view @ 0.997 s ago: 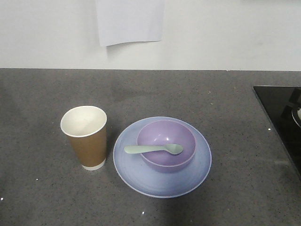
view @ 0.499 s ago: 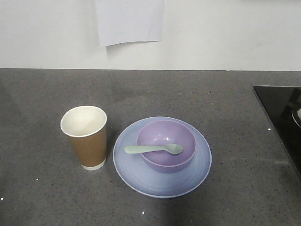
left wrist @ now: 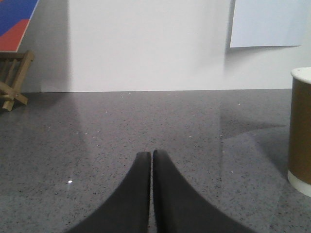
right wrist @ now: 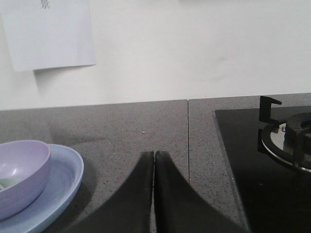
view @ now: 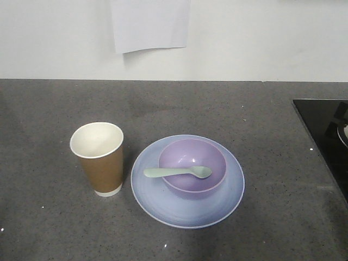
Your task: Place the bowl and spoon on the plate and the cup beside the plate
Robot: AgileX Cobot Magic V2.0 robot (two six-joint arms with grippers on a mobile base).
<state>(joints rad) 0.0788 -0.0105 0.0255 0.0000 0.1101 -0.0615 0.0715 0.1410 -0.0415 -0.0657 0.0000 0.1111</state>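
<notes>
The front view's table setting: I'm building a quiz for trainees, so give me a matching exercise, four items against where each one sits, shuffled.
Items:
1. spoon
2. bowl
3. cup
4. plate

Places:
A. directly on the counter, under the bowl
B. upright on the counter, left of the plate in the front view
C. scoop inside the bowl, handle over its rim
D. on the plate

Pairs: 1-C, 2-D, 3-B, 4-A
</notes>
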